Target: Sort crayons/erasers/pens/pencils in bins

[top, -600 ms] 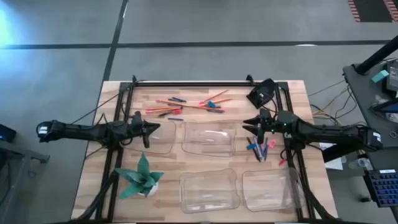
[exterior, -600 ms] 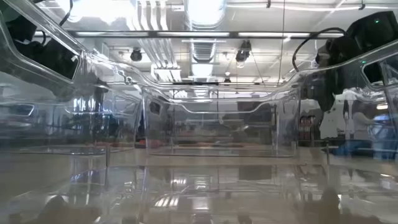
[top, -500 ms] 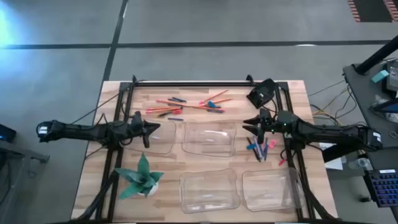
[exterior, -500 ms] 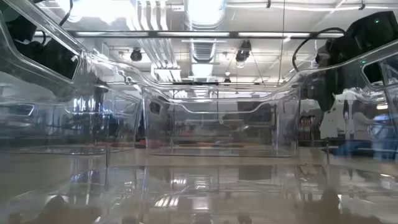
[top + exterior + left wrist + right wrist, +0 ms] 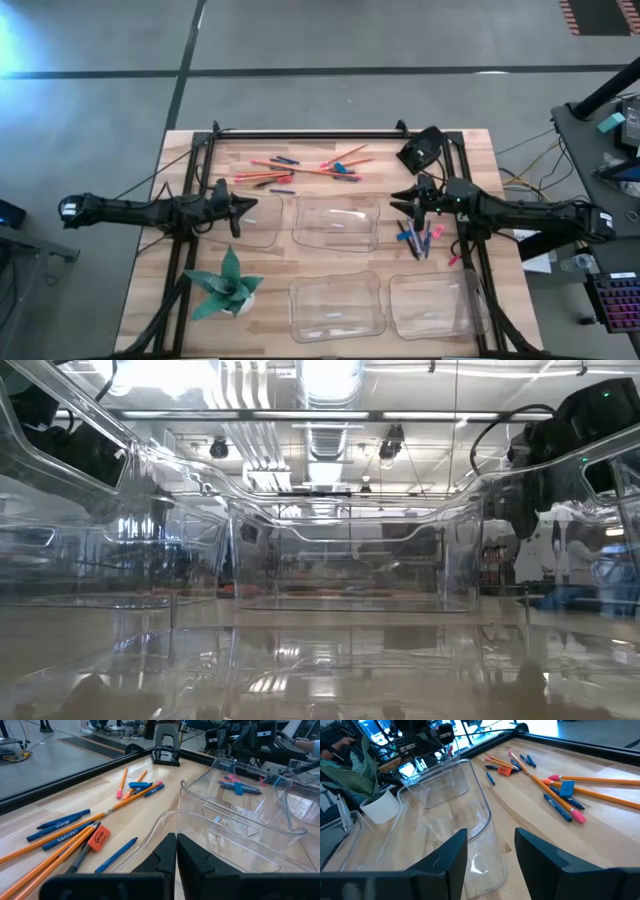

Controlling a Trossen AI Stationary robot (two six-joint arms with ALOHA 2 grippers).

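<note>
We see the pencils in the upper middle of the high view, on the tabletop above the 4 empty bins. Their long axis runs mostly left to right. The left tool, with fingers pressed together and holding nothing, hovers at the left upper bin; the pile lies up and right of it. The right tool is partly open, empty, beside a second small pile. We judge that both are about equally near.
</note>
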